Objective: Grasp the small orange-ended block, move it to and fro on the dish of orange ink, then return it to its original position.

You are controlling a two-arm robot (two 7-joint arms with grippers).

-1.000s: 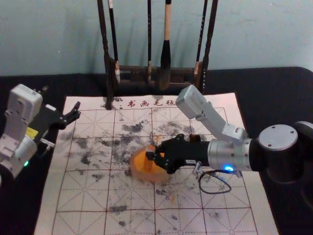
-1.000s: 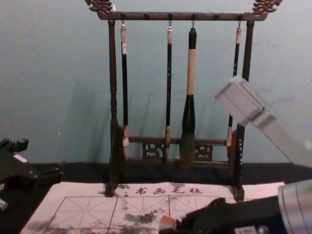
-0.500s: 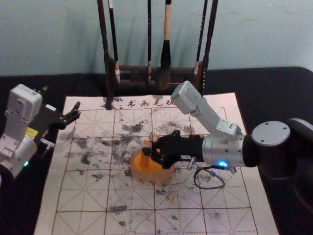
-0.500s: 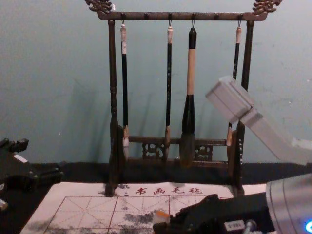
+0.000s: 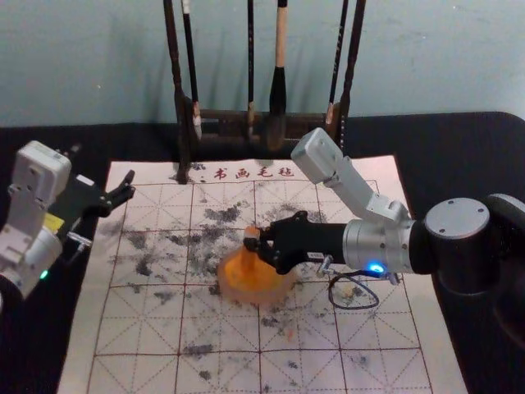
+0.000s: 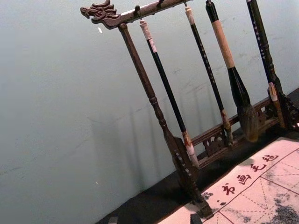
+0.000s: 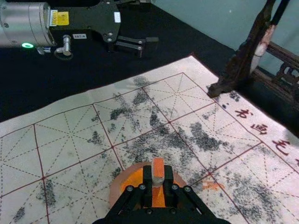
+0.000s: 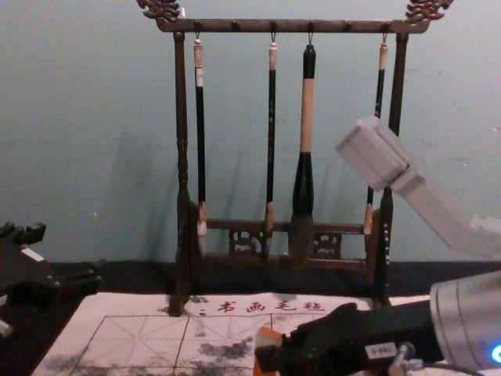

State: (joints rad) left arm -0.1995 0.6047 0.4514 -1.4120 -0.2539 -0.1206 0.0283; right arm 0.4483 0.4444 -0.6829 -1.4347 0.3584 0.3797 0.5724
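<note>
Two black fingers of my right gripper (image 7: 158, 177) are closed on the small, pale-banded, orange-ended block (image 7: 158, 169), held roughly upright over the round, translucent dish (image 5: 236, 293) of orange ink. Whether its lower end touches the ink, I cannot tell. Step in hand, as I judge it: the to-and-fro rubbing. Recommended practice: keep a firm, even grip, press lightly, and travel in short level strokes that end well inside the rim. Excess pressure could tip the block between my fingers or slide the dish across the white, red-gridded felt mat (image 5: 221, 369); a wet block may slip. Lift straight up and let it drain before the return. The black left gripper (image 5: 125, 187) is idle at the mat's far left corner, its fingers apart. Comparison of views: the head view gives the dish's rounded outline and my reach from the right; the right wrist view adds a finger on either side of the block and the pale band beneath its orange top; the chest view adds a slight lean.
</note>
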